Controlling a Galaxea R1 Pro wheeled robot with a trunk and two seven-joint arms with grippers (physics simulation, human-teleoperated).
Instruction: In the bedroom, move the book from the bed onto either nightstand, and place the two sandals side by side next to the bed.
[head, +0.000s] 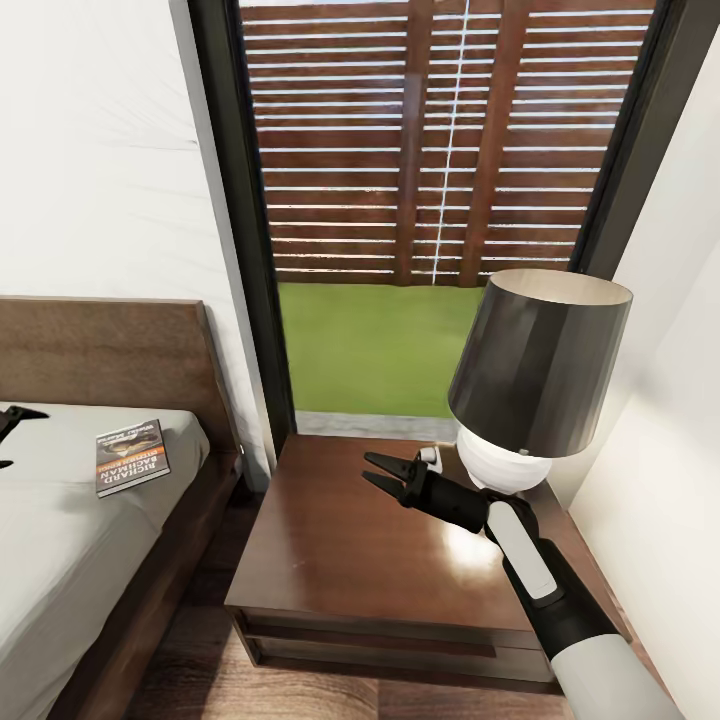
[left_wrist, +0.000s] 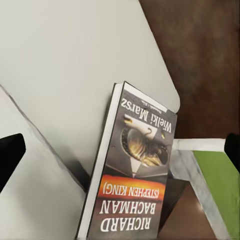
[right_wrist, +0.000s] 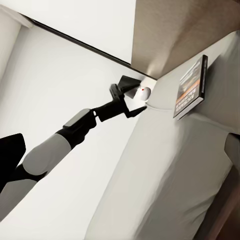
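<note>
The book (head: 132, 457) lies flat on the bed's pale mattress (head: 60, 540), near the headboard and the bed's edge on the nightstand side. My left gripper (head: 15, 437) hovers open just to the left of it. In the left wrist view the book (left_wrist: 135, 175) sits between and beyond the spread fingers of the left gripper (left_wrist: 121, 150). The right wrist view looks across the bed at the book (right_wrist: 191, 87) and the open left gripper (right_wrist: 131, 96). My right gripper (head: 367, 468) is open and holds nothing above the dark nightstand (head: 340, 550). The sandals are out of view.
A lamp (head: 535, 385) with a dark shade and white base stands at the nightstand's back right, close behind my right arm. A tall dark-framed window (head: 250, 250) is behind the nightstand, and white walls close both sides. A narrow floor gap (head: 215, 560) separates bed and nightstand.
</note>
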